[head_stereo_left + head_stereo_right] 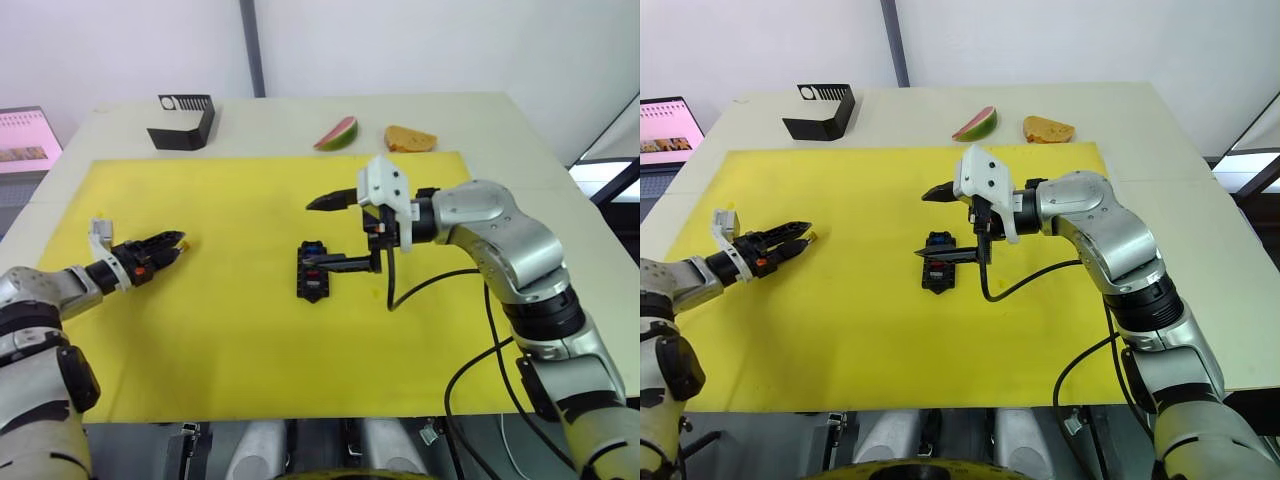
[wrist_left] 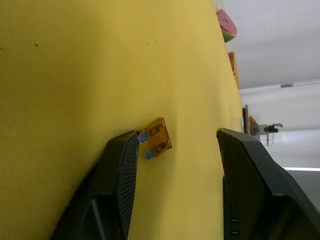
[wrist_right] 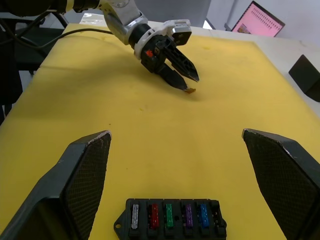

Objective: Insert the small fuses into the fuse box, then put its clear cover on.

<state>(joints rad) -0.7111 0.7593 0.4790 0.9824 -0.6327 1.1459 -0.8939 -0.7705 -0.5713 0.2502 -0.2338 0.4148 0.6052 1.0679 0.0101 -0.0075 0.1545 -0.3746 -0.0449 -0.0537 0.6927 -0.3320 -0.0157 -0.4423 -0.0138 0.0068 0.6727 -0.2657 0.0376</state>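
Five small fuses [image 3: 169,214] seated in fuse box [image 3: 172,219] mid-mat; amber fuse [image 2: 158,138] beside open left gripper [image 2: 175,165]; right gripper [image 3: 175,165] spread wide; black holder [image 1: 181,122] near table's [image 1: 280,125] far-left corner.

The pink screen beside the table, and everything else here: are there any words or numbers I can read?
Pink screen: rows of dark text, too small to read.
Black holder: white stripes and a ring mark, no letters.
Amber fuse: no number can be read.
Fuse box: no label.

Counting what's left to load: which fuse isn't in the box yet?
The amber fuse, lying on the yellow mat at the left gripper; the others stand in the fuse box.
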